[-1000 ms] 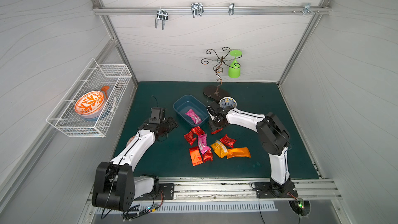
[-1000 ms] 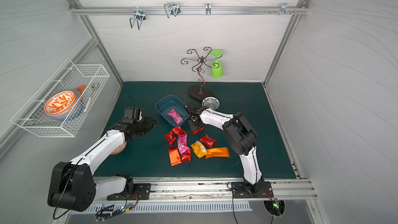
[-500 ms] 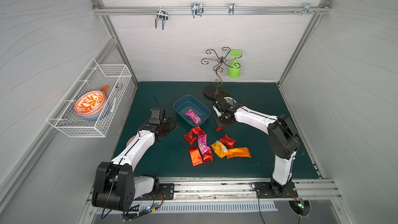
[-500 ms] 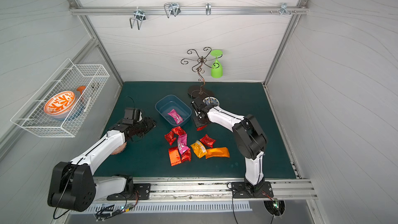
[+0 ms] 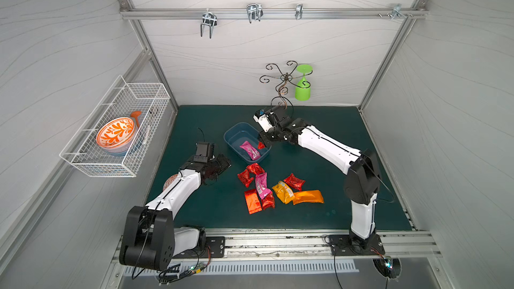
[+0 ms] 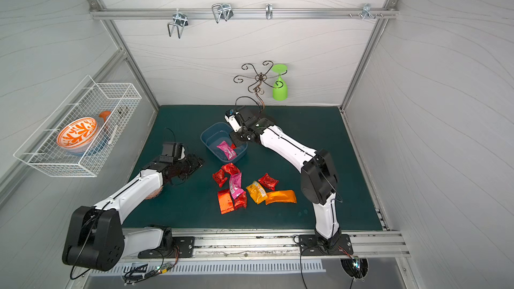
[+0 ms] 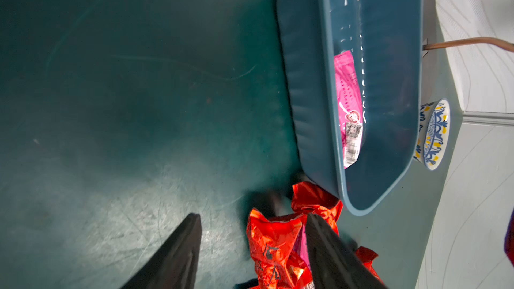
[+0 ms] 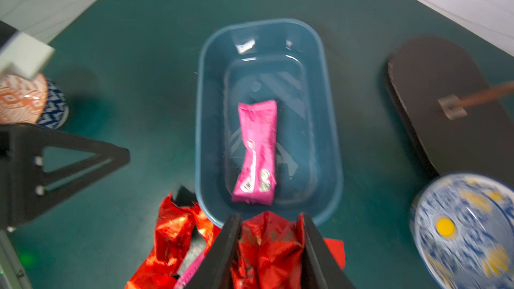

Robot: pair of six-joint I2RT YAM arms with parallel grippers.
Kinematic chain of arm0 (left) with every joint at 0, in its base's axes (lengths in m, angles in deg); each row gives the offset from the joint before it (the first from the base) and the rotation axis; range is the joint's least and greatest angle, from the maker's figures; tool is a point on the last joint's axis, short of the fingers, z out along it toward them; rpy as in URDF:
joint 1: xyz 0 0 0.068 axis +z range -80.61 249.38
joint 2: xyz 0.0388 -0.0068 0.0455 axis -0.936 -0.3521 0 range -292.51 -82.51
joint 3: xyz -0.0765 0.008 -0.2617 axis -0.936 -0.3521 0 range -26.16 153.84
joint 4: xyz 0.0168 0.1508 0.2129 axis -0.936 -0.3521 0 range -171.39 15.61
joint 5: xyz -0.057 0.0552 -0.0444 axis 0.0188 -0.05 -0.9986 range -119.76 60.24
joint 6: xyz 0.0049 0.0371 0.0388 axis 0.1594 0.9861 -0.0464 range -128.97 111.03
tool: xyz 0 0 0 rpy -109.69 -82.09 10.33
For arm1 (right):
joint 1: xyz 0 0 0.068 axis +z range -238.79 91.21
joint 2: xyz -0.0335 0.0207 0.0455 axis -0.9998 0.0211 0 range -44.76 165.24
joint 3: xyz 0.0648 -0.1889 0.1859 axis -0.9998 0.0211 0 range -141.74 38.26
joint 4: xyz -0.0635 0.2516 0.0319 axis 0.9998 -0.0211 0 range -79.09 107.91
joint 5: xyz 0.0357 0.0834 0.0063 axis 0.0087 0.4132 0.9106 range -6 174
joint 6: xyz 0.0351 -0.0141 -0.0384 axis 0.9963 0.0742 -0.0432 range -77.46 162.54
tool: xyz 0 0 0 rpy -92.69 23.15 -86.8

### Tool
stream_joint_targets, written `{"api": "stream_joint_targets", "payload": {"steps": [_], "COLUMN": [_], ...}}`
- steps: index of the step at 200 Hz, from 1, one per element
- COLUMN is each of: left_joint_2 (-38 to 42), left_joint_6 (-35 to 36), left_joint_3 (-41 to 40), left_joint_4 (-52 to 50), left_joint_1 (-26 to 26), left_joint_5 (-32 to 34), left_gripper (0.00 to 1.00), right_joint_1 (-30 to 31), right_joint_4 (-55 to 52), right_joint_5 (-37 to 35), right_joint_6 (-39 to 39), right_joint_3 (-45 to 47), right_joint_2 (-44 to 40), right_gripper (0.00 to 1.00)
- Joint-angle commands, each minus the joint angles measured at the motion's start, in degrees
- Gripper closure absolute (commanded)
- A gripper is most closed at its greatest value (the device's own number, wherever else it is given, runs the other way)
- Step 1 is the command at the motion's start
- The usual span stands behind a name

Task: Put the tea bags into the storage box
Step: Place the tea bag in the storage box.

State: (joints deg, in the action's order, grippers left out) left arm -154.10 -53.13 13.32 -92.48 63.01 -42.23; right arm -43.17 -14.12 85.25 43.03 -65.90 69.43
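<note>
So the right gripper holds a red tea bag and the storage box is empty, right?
No: the storage box is not empty; the right wrist view shows a pink tea bag lying in it. The right gripper does hold the red tea bag.

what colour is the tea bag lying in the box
The tea bag is pink; right wrist view.

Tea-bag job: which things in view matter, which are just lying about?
Job:
dark blue plastic storage box
pink foil sachet lying in it
crinkly red foil sachet pinched in the right gripper
loose pile of foil sachets on the mat

Lying about:
white wire basket with orange-patterned bowl
green goblet hanging on scrolled metal stand
small blue-patterned bowl
</note>
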Motion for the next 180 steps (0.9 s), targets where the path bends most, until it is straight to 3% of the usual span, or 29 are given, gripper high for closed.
{"api": "stream_joint_targets", "payload": {"steps": [1,40,115,126,143,180], "left_joint_2": [1.96,3.13,5.01,5.05,5.15,5.20], "left_joint_6": [-0.40,-0.58,0.39,0.23,0.22,0.60], "left_joint_3": [-0.42,-1.25,-1.79,-1.89,-1.89,-1.26], "left_joint_4": [0.78,0.34,-1.29,-1.17,-1.07,-1.36], "left_joint_1": [0.30,0.28,0.26,0.23,0.23,0.29], "left_joint_5": [-0.64,-0.58,0.26,0.31,0.33,0.66], "left_gripper": [0.36,0.36,0.36,0.36,0.36,0.36], "right_joint_1": [0.09,0.12,0.21,0.23,0.50,1.61], "right_joint_4": [-0.30,-0.85,-1.19,-1.24,-1.24,-2.21], "right_joint_5": [3.26,4.43,3.21,2.98,2.39,0.51], "right_joint_6": [-3.02,-3.66,-2.96,-2.95,-3.03,-4.15], "right_joint_3": [-4.09,-9.92,-10.69,-10.70,-10.67,-9.22], "right_joint_2": [4.89,11.31,17.90,17.58,16.61,12.12], "right_gripper": [0.64,0.64,0.61,0.56,0.40,0.29]}}
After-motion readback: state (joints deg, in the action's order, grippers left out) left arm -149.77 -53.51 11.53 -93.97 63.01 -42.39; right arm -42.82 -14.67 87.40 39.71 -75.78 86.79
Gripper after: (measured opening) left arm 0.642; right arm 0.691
